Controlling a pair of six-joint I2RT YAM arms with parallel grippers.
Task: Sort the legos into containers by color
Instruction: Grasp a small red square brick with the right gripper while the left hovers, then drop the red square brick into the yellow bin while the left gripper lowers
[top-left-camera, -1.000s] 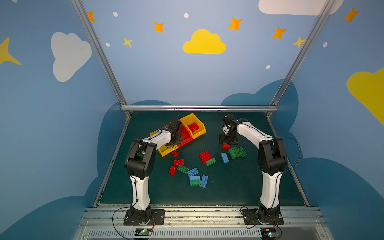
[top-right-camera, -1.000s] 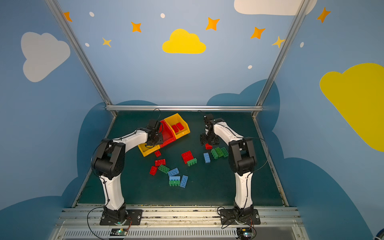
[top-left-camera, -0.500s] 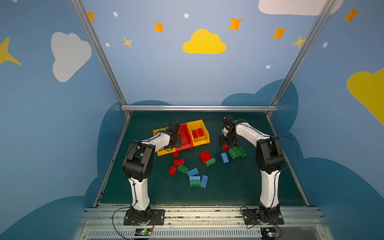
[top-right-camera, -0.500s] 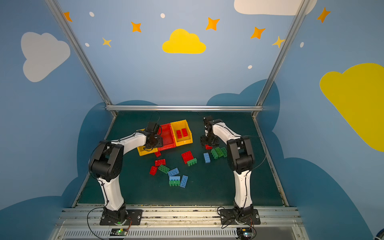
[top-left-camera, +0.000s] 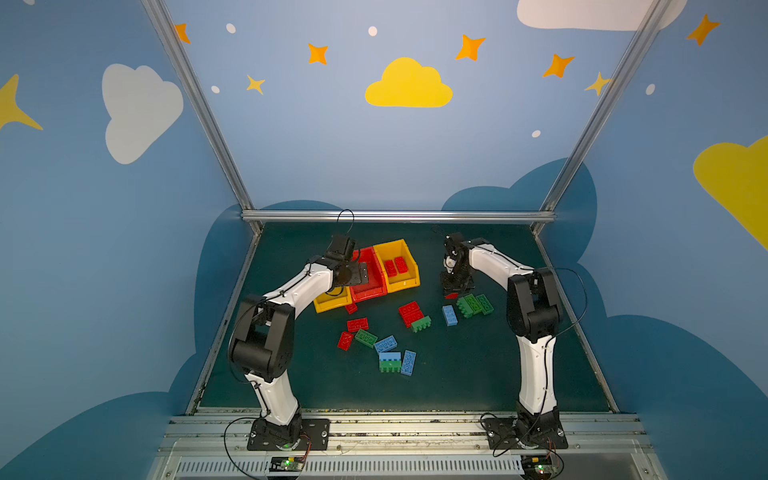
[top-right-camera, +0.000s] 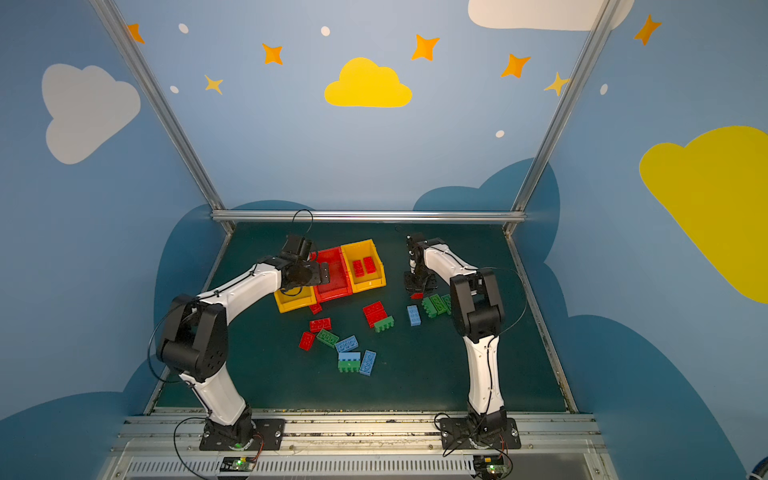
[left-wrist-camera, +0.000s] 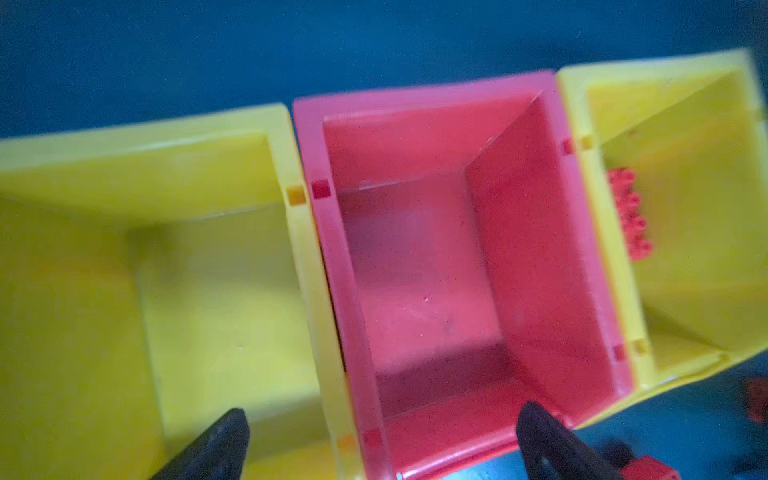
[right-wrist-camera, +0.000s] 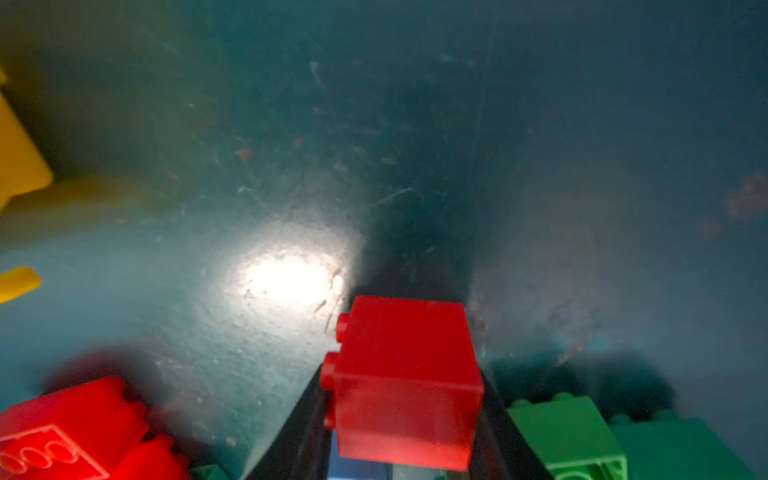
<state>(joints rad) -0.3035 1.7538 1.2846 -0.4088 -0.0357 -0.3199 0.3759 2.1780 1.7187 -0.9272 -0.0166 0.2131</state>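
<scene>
Left tool (left-wrist-camera: 382, 413) is held wide apart, empty, over yellow bin (left-wrist-camera: 208, 174) and red bin (left-wrist-camera: 519, 249). Right tool (right-wrist-camera: 401, 419) is clamped on small red brick (right-wrist-camera: 407, 365), low at bench (right-wrist-camera: 291, 166), just beside green bricks (right-wrist-camera: 565, 432). Two red bricks (top-left-camera: 395, 266) are seen in other yellow bin (top-left-camera: 409, 283).

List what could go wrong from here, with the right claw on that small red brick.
1. The right claw pinches the small red brick with its studs facing sideways; it may twist or slip when lifted.
2. Green bricks sit right beside it and could get nudged.
3. Two red bricks lie in the yellow bin nearest that arm; the left claw hangs open over the neighbouring bins, so the arms may crowd.
</scene>
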